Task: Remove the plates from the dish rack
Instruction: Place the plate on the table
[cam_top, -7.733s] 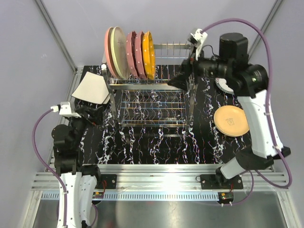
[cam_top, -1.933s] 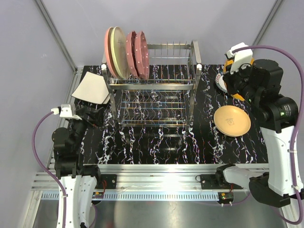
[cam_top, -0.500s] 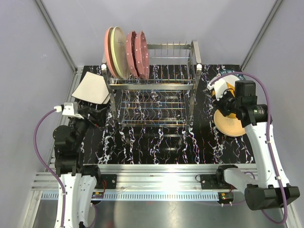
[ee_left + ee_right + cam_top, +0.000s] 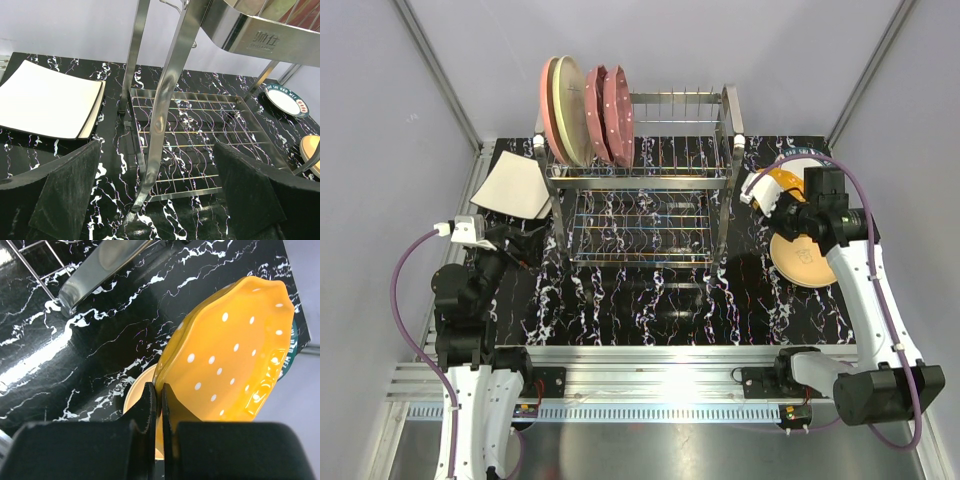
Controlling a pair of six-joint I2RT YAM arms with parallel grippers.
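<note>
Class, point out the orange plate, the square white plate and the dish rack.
orange plate (image 4: 235, 355), right wrist view: dotted face.
square white plate (image 4: 47, 100), left wrist view: top face.
dish rack (image 4: 640, 178), top view: upper front rail.

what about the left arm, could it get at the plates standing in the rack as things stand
Probably yes: its fingers are open and empty, the plates stand at the rack's left end, nearest it, and nothing covers them, though it must rise.

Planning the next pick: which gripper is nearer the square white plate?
Left. The left gripper hangs just short of the square white plate; the right gripper, pinching the orange plate, is past the dish rack.
</note>
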